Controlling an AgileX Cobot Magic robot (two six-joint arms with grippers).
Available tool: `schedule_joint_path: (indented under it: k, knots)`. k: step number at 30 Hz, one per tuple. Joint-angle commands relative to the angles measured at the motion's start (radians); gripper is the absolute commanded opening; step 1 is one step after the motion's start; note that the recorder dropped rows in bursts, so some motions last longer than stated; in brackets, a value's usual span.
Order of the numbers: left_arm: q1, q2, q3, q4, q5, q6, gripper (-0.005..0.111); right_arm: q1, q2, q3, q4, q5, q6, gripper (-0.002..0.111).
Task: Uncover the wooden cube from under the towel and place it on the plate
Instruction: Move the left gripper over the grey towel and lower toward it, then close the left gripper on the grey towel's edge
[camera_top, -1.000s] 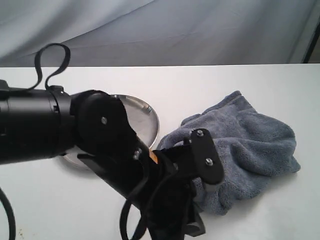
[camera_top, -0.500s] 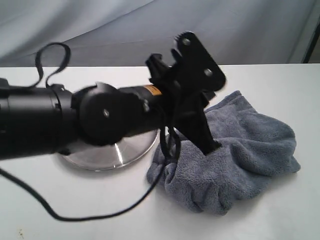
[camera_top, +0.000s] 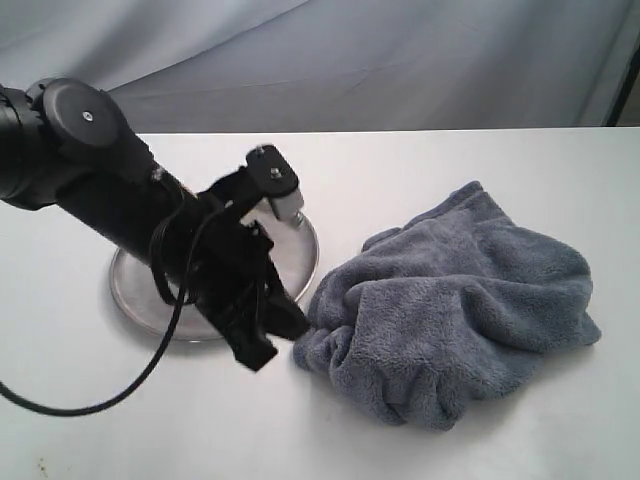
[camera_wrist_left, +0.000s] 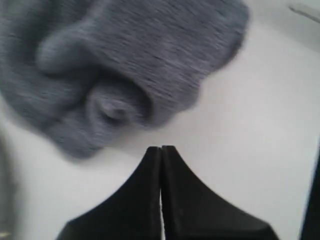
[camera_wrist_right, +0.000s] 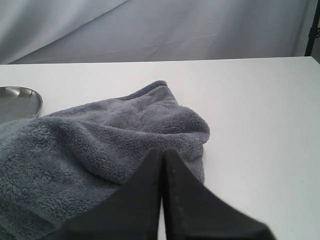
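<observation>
Left claw (camera_top: 285, 333) is shut and empty, tips set just left of towel (camera_top: 460, 300), near-left fold, not touching; wooden cube unseen, presumably beneath.

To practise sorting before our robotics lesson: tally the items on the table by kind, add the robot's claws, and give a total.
Blue-grey towel: 1
Steel plate: 1
Claws: 2 (left claw, right claw)
Total: 4
</observation>
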Motion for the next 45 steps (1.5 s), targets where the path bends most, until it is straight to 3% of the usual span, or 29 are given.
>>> schedule_joint_path:
  k: [1, 7, 10, 18, 21, 27, 29, 33, 35, 37, 45]
  knots:
    - [-0.094, -0.001, -0.008, -0.076, 0.077, 0.014, 0.000, 0.002, -0.006, 0.004, 0.000, 0.000, 0.004, 0.000]
    - [-0.258, -0.001, -0.008, -0.204, -0.086, 0.141, 0.000, 0.002, -0.006, 0.004, 0.000, 0.000, 0.004, 0.000]
    - [-0.305, -0.001, -0.008, -0.189, -0.118, 0.141, 0.000, 0.002, -0.006, 0.004, 0.000, 0.000, 0.004, 0.000]
    - [-0.314, -0.001, -0.008, -0.145, -0.246, 0.080, 0.000, 0.002, -0.006, 0.004, 0.000, 0.000, 0.004, 0.000]
    - [-0.314, -0.001, -0.008, -0.092, -0.306, -0.044, 0.000, 0.002, -0.006, 0.004, 0.000, 0.000, 0.004, 0.000]
    - [-0.314, -0.001, -0.008, 0.223, -0.408, -0.533, 0.000, 0.002, -0.006, 0.004, 0.000, 0.000, 0.004, 0.000]
    - [-0.314, -0.001, -0.008, 0.394, -0.427, -0.774, 0.000, 0.002, -0.006, 0.004, 0.000, 0.000, 0.004, 0.000]
    - [-0.314, -0.001, -0.008, 0.783, -0.401, -1.090, 0.000, 0.002, -0.006, 0.004, 0.000, 0.000, 0.004, 0.000]
    - [-0.314, -0.001, -0.008, 0.964, -0.372, -1.116, 0.000, 0.002, -0.006, 0.004, 0.000, 0.000, 0.004, 0.000]
    - [-0.314, -0.001, -0.008, 1.033, -0.354, -1.116, 0.000, 0.002, -0.006, 0.004, 0.000, 0.000, 0.004, 0.000]
    - [-0.314, -0.001, -0.008, 1.044, -0.344, -1.116, 0.000, 0.002, -0.006, 0.004, 0.000, 0.000, 0.004, 0.000]
